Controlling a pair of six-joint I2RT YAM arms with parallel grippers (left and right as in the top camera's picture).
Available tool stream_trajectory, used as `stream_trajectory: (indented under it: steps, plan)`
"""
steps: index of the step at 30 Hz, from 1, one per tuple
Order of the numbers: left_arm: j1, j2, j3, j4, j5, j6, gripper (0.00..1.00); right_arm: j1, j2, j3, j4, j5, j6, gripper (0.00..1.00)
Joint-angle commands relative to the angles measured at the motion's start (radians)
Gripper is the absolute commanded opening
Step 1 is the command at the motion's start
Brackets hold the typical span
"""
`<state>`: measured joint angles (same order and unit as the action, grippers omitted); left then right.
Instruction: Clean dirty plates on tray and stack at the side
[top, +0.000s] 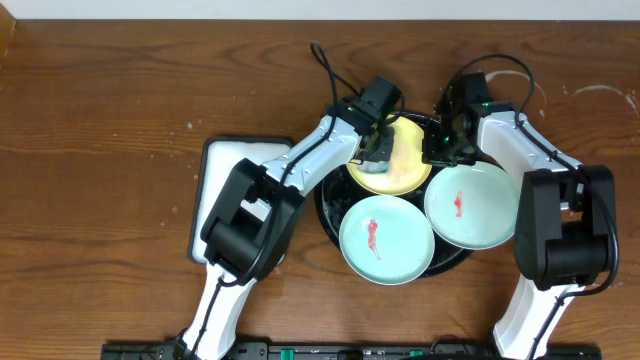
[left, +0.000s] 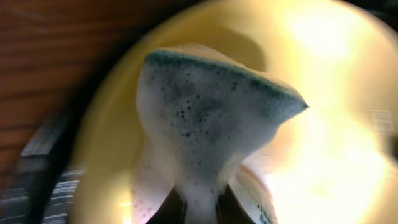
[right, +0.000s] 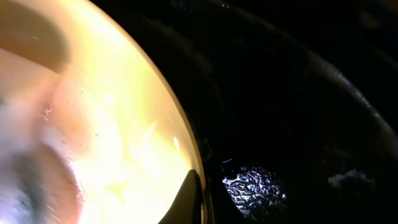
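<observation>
The yellow plate (top: 398, 172) lies at the back of the black tray (top: 330, 212). My left gripper (top: 376, 150) is shut on a foamy sponge (left: 205, 112) and presses it on the yellow plate (left: 336, 155); its fingers (left: 199, 208) show at the bottom of the left wrist view. My right gripper (top: 440, 150) is shut on the right rim of the yellow plate (right: 124, 137), with one finger (right: 189, 199) on top at the rim. Two mint-white plates (top: 386, 240) (top: 472, 206), each with a red smear, lie at the tray's front and right.
A white rectangular tray (top: 222, 170) sits left of the black tray, partly under my left arm. The black tray's wet floor (right: 255, 186) shows beside the plate. Brown wooden tabletop (top: 100, 150) spreads on both sides.
</observation>
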<state>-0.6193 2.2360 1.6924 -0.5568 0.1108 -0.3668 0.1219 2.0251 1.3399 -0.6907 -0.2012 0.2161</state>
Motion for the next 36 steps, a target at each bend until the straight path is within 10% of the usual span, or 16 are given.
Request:
stream_trajectory:
  steps: [1, 20, 36]
  plan:
    - [0.022, 0.069, -0.009, -0.093, -0.447, 0.149, 0.07, 0.005, 0.023, -0.021, -0.032, 0.010, -0.008, 0.01]
    - [0.063, -0.085, 0.222, -0.389, -0.272, 0.047, 0.07, 0.004, 0.023, -0.021, -0.040, 0.010, -0.008, 0.01]
    - [0.379, -0.320, 0.221, -0.846, -0.167, 0.059, 0.07, 0.024, -0.094, -0.006, -0.013, 0.048, -0.058, 0.01]
